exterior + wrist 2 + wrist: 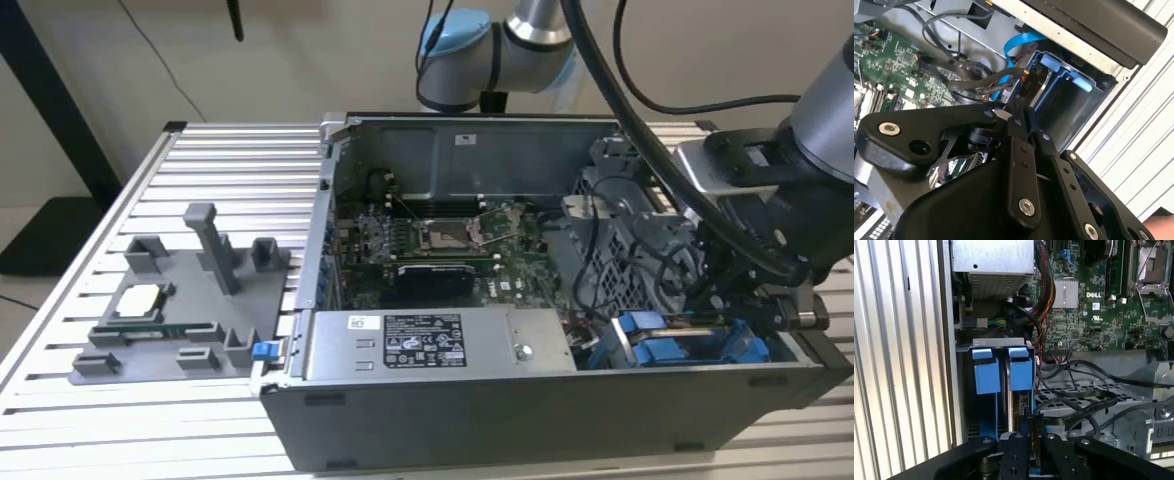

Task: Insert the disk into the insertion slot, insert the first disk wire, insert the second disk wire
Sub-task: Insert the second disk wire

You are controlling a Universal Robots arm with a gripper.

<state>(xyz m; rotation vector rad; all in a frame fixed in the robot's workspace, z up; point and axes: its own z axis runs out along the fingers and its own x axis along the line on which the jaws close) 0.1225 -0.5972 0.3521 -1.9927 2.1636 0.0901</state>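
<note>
Two blue-fronted carriers stand side by side in the grey drive cage (995, 344) at the case's front corner on the exterior view's right. The disk (1021, 371) fills the insertion slot nearer the motherboard, and the other carrier (986, 371) sits beside it. Both show as blue blocks (657, 346) in the exterior view. My gripper (1030, 435) hangs right over the disk's rear edge. Its fingers are shut on a black connector (1026, 81) of a disk wire with red and yellow leads, held against the disk (1054, 65). The connector's seat is hidden by the fingers.
Black cables (1074, 402) loop across the cage next to my gripper. The green motherboard (441, 240) and the silver power supply (427, 345) fill the case. A grey fixture (187, 300) with small parts stands on the slatted table at the exterior view's left.
</note>
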